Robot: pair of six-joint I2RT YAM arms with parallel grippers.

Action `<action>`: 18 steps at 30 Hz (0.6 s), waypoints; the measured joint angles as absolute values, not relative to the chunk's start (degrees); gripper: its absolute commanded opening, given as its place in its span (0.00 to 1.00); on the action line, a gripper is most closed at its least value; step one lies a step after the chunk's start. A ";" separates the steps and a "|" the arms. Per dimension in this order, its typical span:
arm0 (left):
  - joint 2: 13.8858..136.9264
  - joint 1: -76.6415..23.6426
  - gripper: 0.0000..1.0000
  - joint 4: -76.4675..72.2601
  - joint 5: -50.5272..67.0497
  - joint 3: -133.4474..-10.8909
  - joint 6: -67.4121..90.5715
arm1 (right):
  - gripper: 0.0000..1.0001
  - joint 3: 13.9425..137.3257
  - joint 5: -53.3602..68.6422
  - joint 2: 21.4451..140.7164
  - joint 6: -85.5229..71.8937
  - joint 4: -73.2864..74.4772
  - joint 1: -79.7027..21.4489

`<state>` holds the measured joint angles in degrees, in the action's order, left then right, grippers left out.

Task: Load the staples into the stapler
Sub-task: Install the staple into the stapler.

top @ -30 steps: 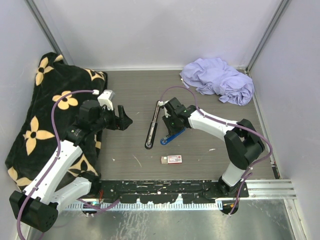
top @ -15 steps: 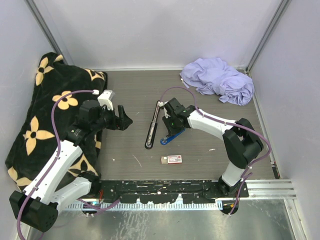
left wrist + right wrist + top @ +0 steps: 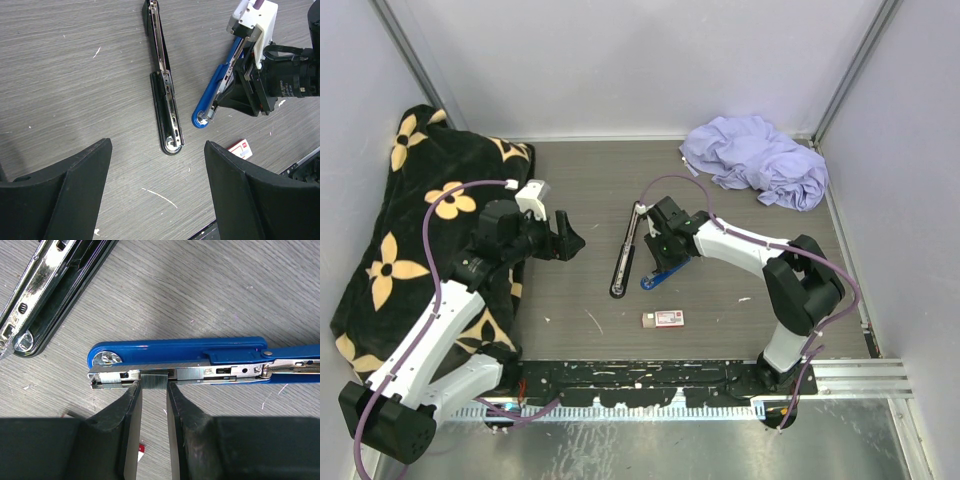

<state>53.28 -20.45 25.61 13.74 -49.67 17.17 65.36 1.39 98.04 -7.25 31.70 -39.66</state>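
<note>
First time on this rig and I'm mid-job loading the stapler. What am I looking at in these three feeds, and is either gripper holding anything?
You have two robot arms, each ending in a two-finger gripper. The overhead view looks down from behind them; the other two come from a camera on each wrist, so the dark shapes at the bottom are that arm's own fingers. On the table lie a black stapler folded open flat, a blue stapler with its metal magazine exposed, and the small staples box nearer the arm bases. A purple cloth sits far right, a flowered blanket left. The left gripper hangs open and empty. The right gripper pinches a short staple strip at the blue stapler's magazine.
</note>
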 measured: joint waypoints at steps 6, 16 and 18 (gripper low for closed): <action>53.28 -20.45 0.77 25.61 13.74 -49.67 17.17 | 0.27 65.39 1.39 98.04 -7.25 31.70 -39.66; 53.28 -20.45 0.77 25.61 13.74 -49.67 17.17 | 0.27 66.46 1.54 98.15 -7.27 32.05 -39.64; 53.28 -20.45 0.77 25.61 13.74 -49.67 17.17 | 0.27 66.96 1.61 98.15 -7.27 32.16 -39.64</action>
<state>53.28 -20.45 25.61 13.74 -49.67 17.17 66.96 1.61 98.15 -7.27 32.16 -39.64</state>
